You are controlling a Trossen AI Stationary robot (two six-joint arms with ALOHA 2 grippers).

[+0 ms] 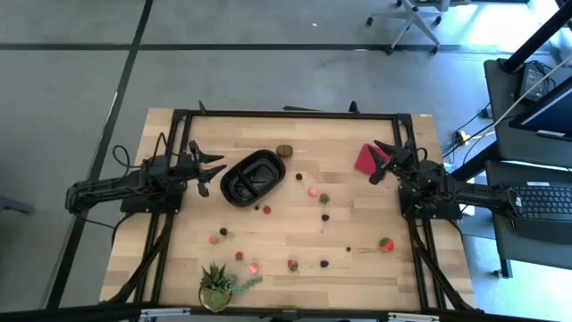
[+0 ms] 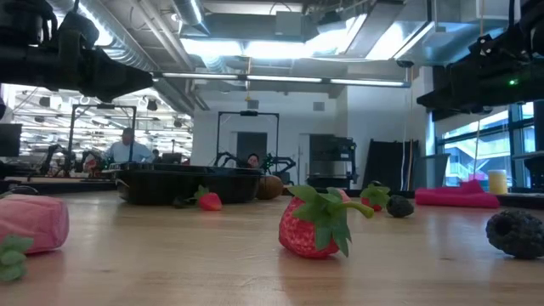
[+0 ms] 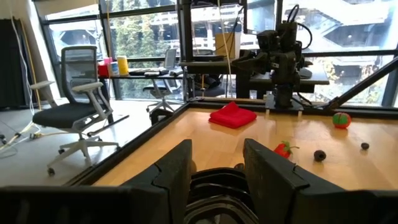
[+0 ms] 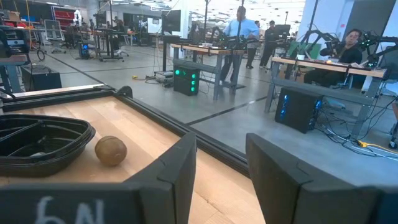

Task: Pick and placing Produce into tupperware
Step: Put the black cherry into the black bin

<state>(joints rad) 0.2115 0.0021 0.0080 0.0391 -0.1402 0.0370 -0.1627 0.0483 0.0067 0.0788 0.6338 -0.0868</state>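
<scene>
- Both arms wait at the table's sides, nothing picked; I judge the job is at its opening step, with the produce scattered over the wood and the tray [image 1: 253, 176] apparently empty.
- The left gripper [image 1: 207, 168] hangs just beside the tray's left end, fingers [image 3: 176, 171] parted and holding nothing.
- The right gripper [image 1: 390, 161] hovers over the red cloth [image 1: 367, 159], fingers [image 4: 180, 163] likewise apart and empty.
- The brown ball [image 1: 285, 150] sits just beyond the tray's far end; a red berry [image 1: 267, 209] lies near its front, a strawberry [image 1: 385, 242] well off to the right.
- Next, by my reading, an arm must drop over one piece, close on it and carry it to a compartment.
- Only legible mark: characters resembling "6N" on the right wrist's mount, seen upside-down perhaps.
</scene>
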